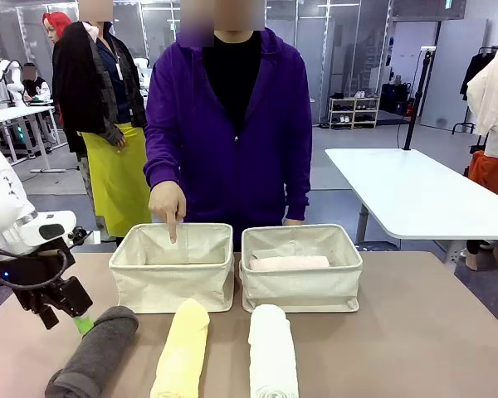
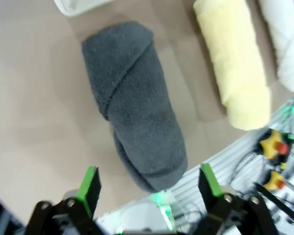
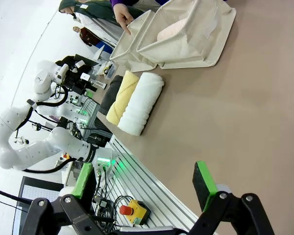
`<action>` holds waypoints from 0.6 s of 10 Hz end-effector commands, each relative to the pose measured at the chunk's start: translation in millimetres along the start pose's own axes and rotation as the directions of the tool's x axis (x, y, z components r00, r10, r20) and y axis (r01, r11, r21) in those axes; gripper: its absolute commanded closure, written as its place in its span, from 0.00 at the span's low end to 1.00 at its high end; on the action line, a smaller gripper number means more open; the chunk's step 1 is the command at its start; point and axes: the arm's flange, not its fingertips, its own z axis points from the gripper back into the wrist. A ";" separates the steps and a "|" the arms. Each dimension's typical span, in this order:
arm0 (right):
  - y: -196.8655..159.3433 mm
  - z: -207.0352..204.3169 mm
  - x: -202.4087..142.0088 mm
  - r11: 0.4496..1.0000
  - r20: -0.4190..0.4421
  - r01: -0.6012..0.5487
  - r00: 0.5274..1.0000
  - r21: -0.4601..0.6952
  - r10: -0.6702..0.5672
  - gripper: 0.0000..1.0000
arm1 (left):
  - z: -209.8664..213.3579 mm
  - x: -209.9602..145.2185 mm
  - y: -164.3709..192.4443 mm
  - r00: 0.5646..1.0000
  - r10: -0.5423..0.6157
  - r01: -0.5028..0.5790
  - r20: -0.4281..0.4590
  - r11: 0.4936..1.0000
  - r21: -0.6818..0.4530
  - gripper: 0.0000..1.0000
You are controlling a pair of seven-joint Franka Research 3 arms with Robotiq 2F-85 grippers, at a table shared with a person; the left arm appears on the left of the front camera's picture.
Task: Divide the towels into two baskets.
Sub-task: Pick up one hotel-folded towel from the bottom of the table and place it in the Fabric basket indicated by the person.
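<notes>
Four towels: rolled terry-cloth cylinders, three in a row on the table (image 1: pixel 415 332) and one in a basket.
Dark grey towel (image 1: pixel 95 352): thick fuzzy roll on the robot's left of the row, angled a little. The left wrist view shows its outer flap crossing the roll in a diagonal seam.
Pale yellow towel (image 1: pixel 183 348): smooth, even roll just beside the grey one, lying lengthwise toward the left basket.
White towel (image 1: pixel 272 352): plump roll on the robot's right of the row, set apart from the yellow one, its far end just short of the right basket.
Pale pink towel (image 1: pixel 289 263): lies flat across the inside of the right basket, its top just below the rim.
Left basket (image 1: pixel 173 286): cream canvas, soft upright walls, folded rim.
Right basket (image 1: pixel 303 290): matching cream bin, just beside the left one.
Person's hand (image 1: pixel 168 203): index finger pointing down over the far rim of the left basket.
Left gripper (image 2: pixel 149 183): jaws spread wide, gripping nothing. One end of the grey roll shows between the green pads, with a gap on each side.
Right gripper (image 3: pixel 143 181): jaws spread wide with nothing between them, over the table's edge, well apart from the towels.
</notes>
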 end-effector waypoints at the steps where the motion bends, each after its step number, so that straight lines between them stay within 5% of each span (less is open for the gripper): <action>1: 4.7 1.9 -1.0 1.000 0.001 -0.003 1.000 0.007 0.003 0.00 | 7.9 -12.8 -4.1 1.000 0.027 -0.027 0.000 0.999 -0.031 0.00; 6: 4.7 1.9 -1.0 1.000 0.001 -0.003 1.000 0.007 0.003 0.00 | -28.1 -8.9 -16.7 0.999 0.051 -0.050 -0.017 0.998 0.043 0.00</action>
